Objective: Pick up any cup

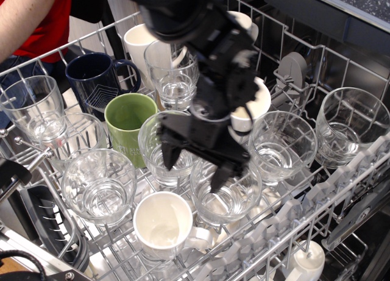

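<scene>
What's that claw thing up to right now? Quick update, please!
Gripper open, empty, hovering above the rack. White cup untouched at the front, below the gripper. Clear glasses crowd right beside it.

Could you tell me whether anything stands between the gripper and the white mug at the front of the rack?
Nothing visible blocks it. The gripper hangs open above two clear glasses, and the white mug sits just in front of them, mouth up and uncovered. The glasses crowd its rear rim, so the fingers have little room there.
</scene>
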You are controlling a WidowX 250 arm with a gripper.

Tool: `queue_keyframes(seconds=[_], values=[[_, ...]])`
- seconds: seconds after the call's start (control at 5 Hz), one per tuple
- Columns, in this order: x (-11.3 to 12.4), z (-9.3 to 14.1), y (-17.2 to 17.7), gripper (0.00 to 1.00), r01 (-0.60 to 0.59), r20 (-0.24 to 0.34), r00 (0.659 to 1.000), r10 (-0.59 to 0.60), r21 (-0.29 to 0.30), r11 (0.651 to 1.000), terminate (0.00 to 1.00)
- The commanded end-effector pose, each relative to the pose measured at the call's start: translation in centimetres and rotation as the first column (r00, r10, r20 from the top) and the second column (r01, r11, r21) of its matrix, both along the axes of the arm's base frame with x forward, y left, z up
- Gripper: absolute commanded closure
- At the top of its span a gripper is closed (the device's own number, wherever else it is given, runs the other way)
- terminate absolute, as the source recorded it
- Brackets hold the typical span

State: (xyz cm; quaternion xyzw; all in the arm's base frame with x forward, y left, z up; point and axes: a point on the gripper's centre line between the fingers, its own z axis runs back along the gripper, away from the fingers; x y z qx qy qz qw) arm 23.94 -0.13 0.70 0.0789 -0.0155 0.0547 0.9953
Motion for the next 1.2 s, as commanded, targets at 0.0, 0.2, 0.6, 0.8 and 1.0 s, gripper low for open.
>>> queue_keyframes(seconds=[0.0,0.2,0.6,0.8,1.0], values=[[-0.1,-1.0,0.5,0.00,-0.021,0.054,0.998,0.025,-0.072,0.997,0.00],[-1.0,-2.4,0.3,0.00,-0.026,0.074,0.997,0.030,-0.058,0.998,0.00],[-1.7,-4.6,0.0,0.00,-0.031,0.090,0.995,0.033,-0.034,0.999,0.00],[-1.4,-5.5,-0.3,0.00,-0.053,0.109,0.992,0.057,-0.037,0.998,0.00],[-1.3,-6.3,-0.3,0.00,-0.069,0.107,0.992,0.074,-0.042,0.997,0.00]])
